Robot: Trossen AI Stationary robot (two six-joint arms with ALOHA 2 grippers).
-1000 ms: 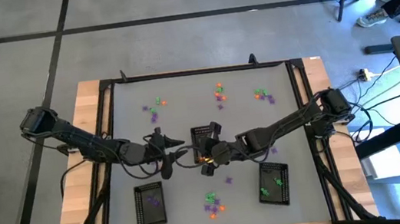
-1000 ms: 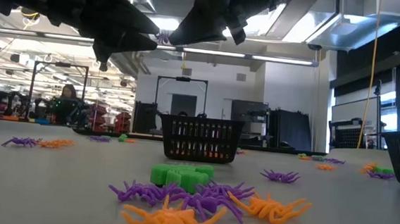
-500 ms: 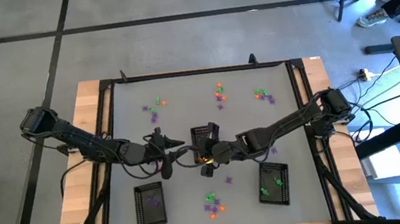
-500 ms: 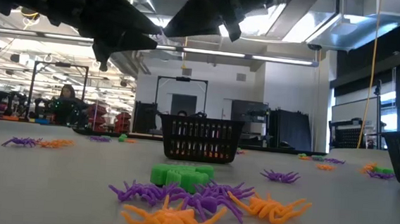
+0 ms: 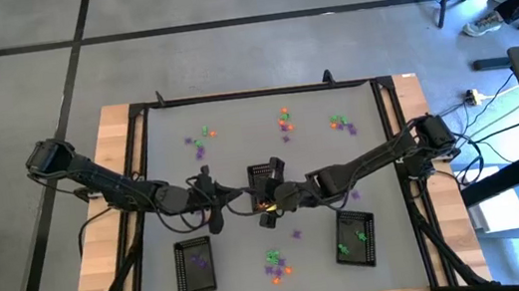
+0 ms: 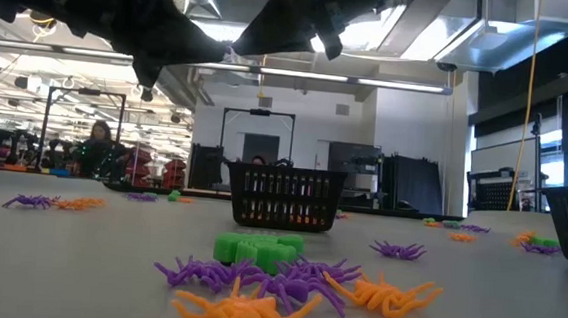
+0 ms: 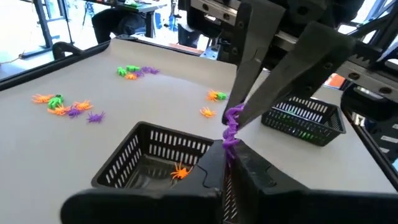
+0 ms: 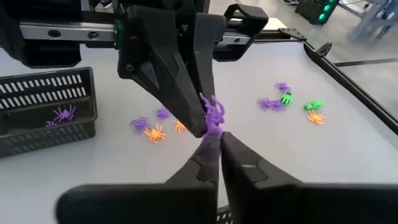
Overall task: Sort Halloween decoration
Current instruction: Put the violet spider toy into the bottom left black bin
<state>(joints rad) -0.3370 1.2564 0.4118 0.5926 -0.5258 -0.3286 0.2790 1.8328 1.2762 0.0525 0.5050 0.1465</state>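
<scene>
Above the table's middle my two grippers meet tip to tip over a small purple spider (image 7: 231,132), also (image 8: 213,114). My left gripper (image 7: 229,163) and my right gripper (image 8: 219,144) are both shut on it. Below them stands the middle black mesh tray (image 5: 264,177) with an orange spider (image 7: 180,172) inside. More orange, purple and green trinkets lie in clusters on the grey tabletop at the far side (image 5: 283,120) and the near side (image 5: 275,262). My left gripper pinches the purple spider's one end (image 7: 230,144) between its two fingertips, coming nearly level from the table's left. The spider is lifted clear above the middle tray. My right gripper pinches the spider's other end (image 8: 214,129) between its fingertips, coming from the table's right and slanting a little downward. The spider stands between the two grippers, clear of the table.
A black mesh tray (image 5: 193,267) with purple trinkets sits near left, and another (image 5: 355,236) with green ones near right. The black frame rail (image 5: 253,94) runs round the table. People and equipment show in the room beyond.
My left gripper has shut on the purple spider, which my right gripper keeps hold of. Neither arm has changed place, and the spider has stayed above the middle tray.
</scene>
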